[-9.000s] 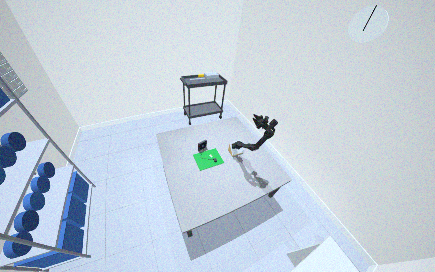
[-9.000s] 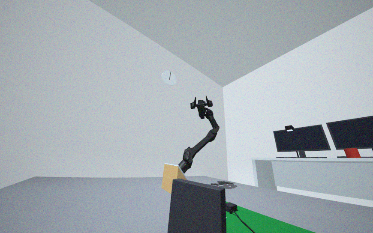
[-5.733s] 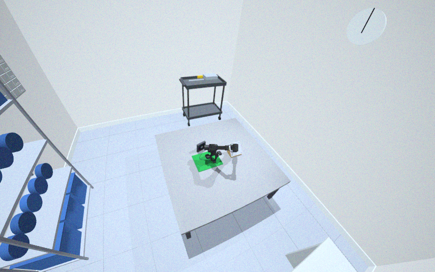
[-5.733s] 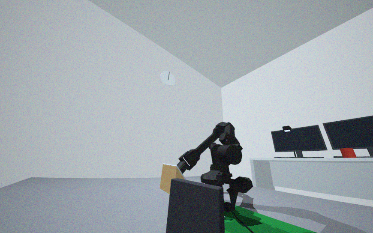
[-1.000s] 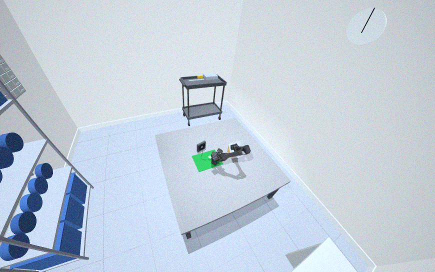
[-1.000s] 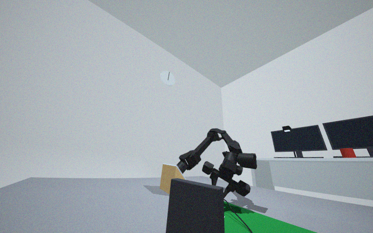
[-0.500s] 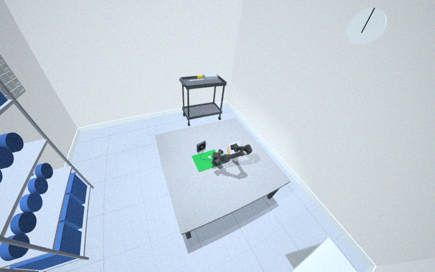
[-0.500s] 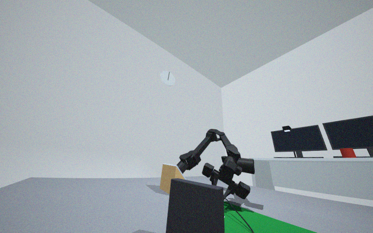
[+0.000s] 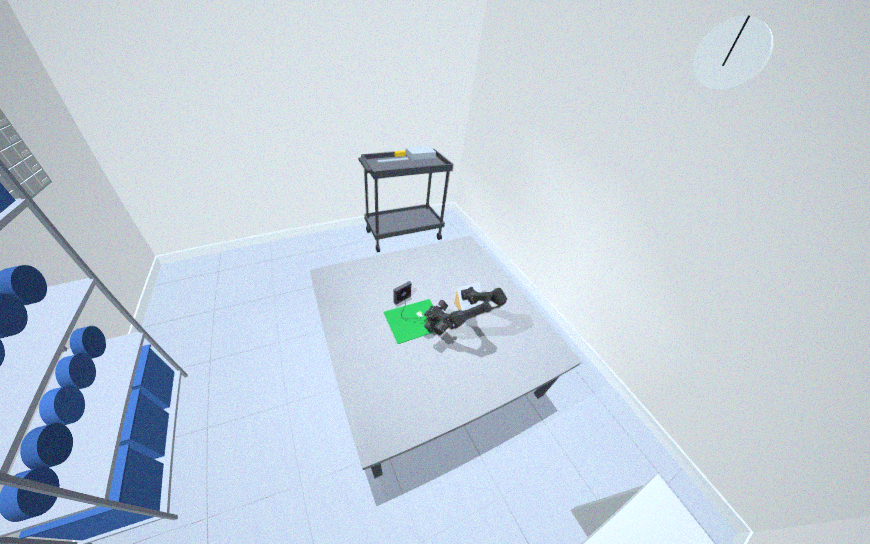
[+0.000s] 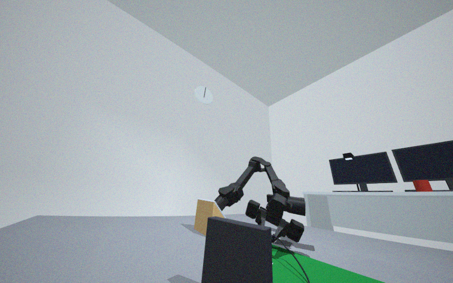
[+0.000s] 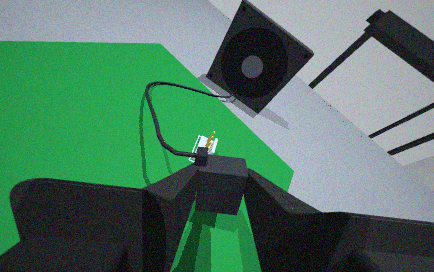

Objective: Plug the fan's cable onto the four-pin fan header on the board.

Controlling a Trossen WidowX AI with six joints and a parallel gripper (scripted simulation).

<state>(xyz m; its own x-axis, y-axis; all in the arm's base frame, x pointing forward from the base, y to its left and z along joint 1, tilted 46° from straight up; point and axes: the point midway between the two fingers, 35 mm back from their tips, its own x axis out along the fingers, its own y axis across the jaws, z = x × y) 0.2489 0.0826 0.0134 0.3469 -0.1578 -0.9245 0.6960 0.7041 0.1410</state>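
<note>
My gripper (image 11: 221, 171) (image 10: 274, 236) is shut on the fan cable's black plug (image 11: 220, 189), with a fingertip on each side. The black cable (image 11: 158, 131) (image 10: 298, 260) loops from the plug's small dark end back to the fan (image 11: 252, 66) (image 9: 402, 292) (image 10: 237, 252). The white four-pin header (image 11: 204, 143) (image 9: 419, 314) with gold pins stands on the green board (image 11: 75, 100) (image 9: 400, 332) (image 10: 320, 268). In the wrist view the plug's end overlaps the header's near edge, and some pins show beyond it. The plug looks tilted to the board. Whether it touches the header cannot be told.
The fan stands upright just past the board's edge. A tan wedge-shaped block (image 10: 203, 216) (image 9: 457, 300) stands on the grey table (image 9: 410, 397) near the arm. A dark trolley (image 9: 405, 168) stands beyond the table, and a blue-bin shelf is at the left.
</note>
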